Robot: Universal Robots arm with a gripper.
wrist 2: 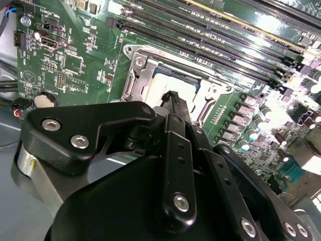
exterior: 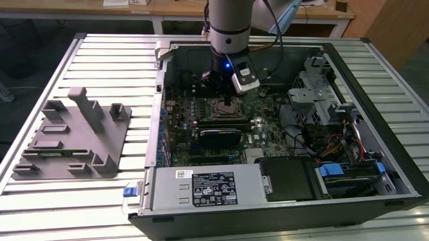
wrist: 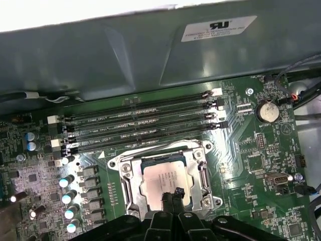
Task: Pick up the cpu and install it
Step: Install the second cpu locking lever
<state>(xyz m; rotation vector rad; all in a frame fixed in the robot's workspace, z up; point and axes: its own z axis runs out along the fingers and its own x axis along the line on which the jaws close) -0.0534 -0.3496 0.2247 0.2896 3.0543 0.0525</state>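
Observation:
The cpu [wrist: 159,176], a flat square chip with a silvery top, lies flat inside the metal-framed socket [wrist: 124,173] on the green motherboard [wrist: 261,165]. My gripper [wrist: 174,195] hangs right over the chip's near edge, its two black fingers pressed together with nothing between them. In the second wrist view the fingertips [wrist 2: 173,98] stand just in front of the cpu [wrist 2: 175,84]. In the exterior view my gripper [exterior: 230,103] reaches straight down into the open computer case, onto the cpu [exterior: 223,108] near the board's middle.
Several memory slots [wrist: 140,125] run beside the socket, close to the case wall [wrist: 125,55]. A grey plastic fixture [exterior: 74,135] sits on the slatted table at the exterior view's left. A power supply [exterior: 208,188] and drive cages [exterior: 318,100] crowd the case.

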